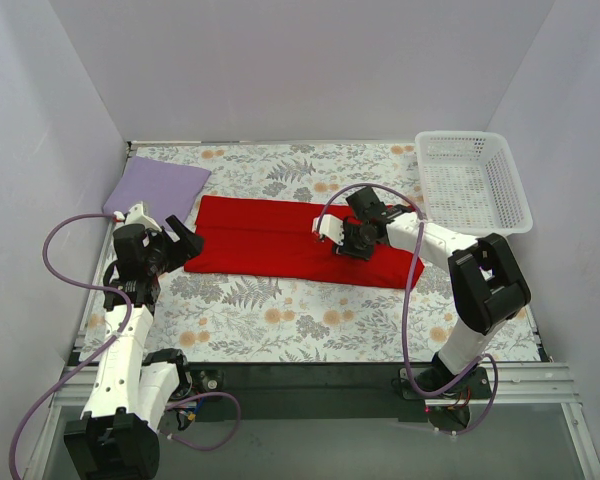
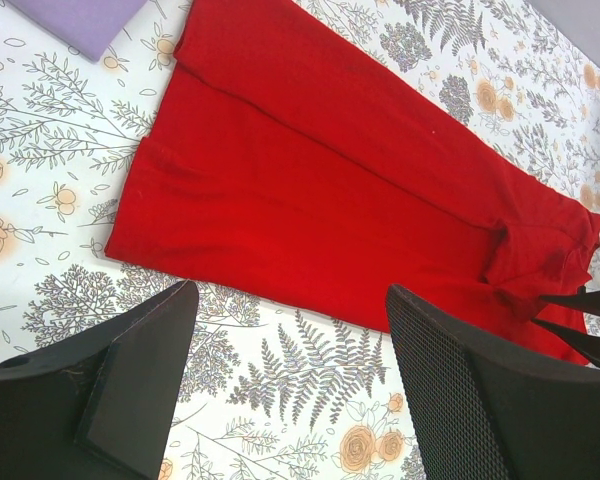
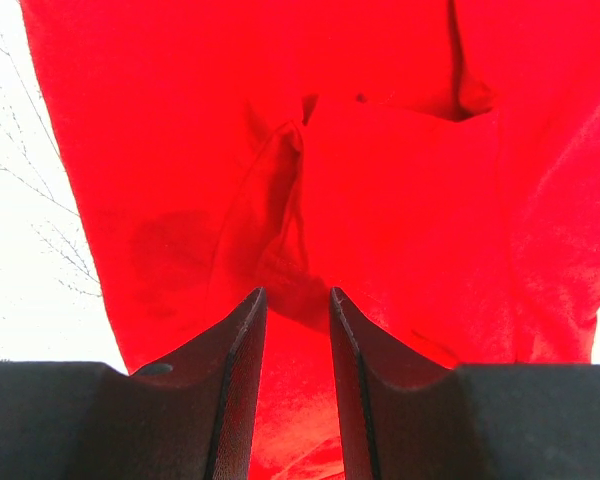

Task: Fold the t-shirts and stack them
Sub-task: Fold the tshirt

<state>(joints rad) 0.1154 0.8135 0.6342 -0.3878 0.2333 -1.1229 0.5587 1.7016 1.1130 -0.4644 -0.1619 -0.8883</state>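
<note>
**Two shirts, one basket, two grippers**

Two t-shirts are counted. One red t-shirt [image 1: 280,240] is laid out as a long flat strip on the grey floral cloth [image 1: 280,320], with a small bunched fold near its right end. One lavender t-shirt [image 1: 155,188] is laid folded near the far left corner of the red t-shirt, with a little floral cloth seen between them.

One white basket [image 1: 472,182] is seen past the far right end of the red t-shirt, apart from it. Both shirts are laid outside the basket, and only its white lattice floor is seen inside.

Two grippers are counted. The left gripper [image 1: 185,243] is held just beside the left end of the red t-shirt, with its fingers [image 2: 130,380] spread wide and nothing gripped. The right gripper [image 3: 293,295] is held low over the bunched fold of the red t-shirt. Its fingers [image 3: 235,370] are set a little apart, but whether the fold is pinched cannot be told.
</note>
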